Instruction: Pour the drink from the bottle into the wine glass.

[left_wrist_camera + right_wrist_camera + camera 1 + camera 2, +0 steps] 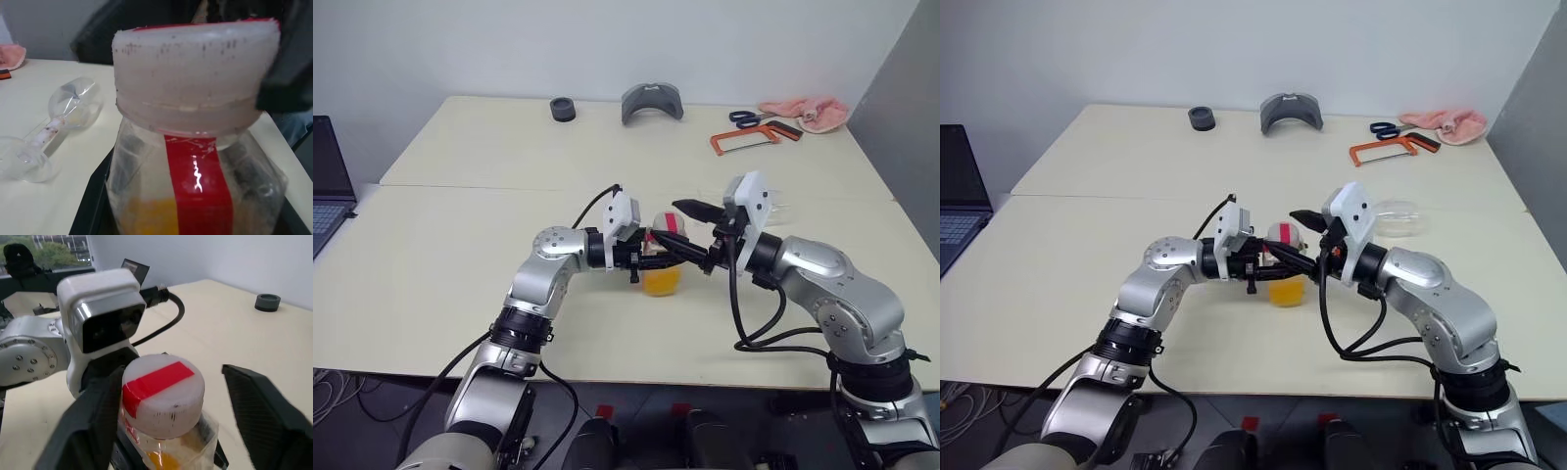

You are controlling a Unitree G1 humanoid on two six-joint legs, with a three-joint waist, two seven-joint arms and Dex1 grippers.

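Observation:
My left gripper (671, 253) is shut on the bottle (662, 269), a small clear one with a red label stripe (198, 186), and holds it upright just above the table. The orange-yellow drink (1287, 291) fills its bottom. The white cap (163, 392) with a red mark is on the bottle. My right gripper (166, 396) comes in level from the right and straddles the cap. One finger lies close against the cap, the other finger (259, 411) stands off with a gap. The wine glass (49, 127) lies on its side on the table behind my right wrist (1396, 217).
At the far edge of the table lie a black tape roll (563, 109), a grey curved part (652, 102), scissors (749, 117), an orange hacksaw (754, 139) and a pink cloth (808, 111). A laptop (328, 186) sits at the left edge.

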